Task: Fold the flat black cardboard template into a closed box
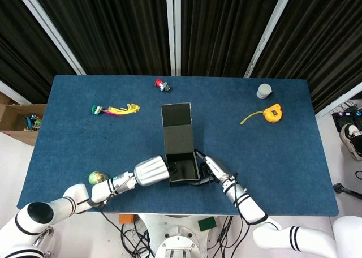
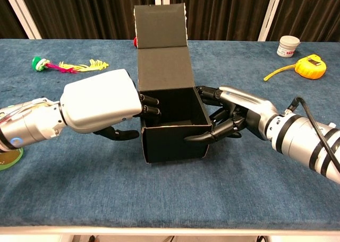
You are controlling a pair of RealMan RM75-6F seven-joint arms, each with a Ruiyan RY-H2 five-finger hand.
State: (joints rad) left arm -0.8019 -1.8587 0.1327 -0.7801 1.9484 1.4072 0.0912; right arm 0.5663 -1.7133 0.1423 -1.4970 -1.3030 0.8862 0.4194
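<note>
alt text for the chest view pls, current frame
Two robot hands, left hand and right hand, hold an open-topped black cardboard box from either side on a blue table, its lid flap upright. A yellow tape measure lies far right.

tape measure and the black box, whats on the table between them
Nothing: bare blue cloth between the tape measure and black box, clearest in the head view.

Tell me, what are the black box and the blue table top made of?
The box looks like matte black cardboard: fine ribbed lines run across its raised lid, whose side edges are wavy like cut corrugated board. The table top seems covered in blue fabric, maybe felt or carpet, since it looks fuzzy and dull rather than shiny.
</note>
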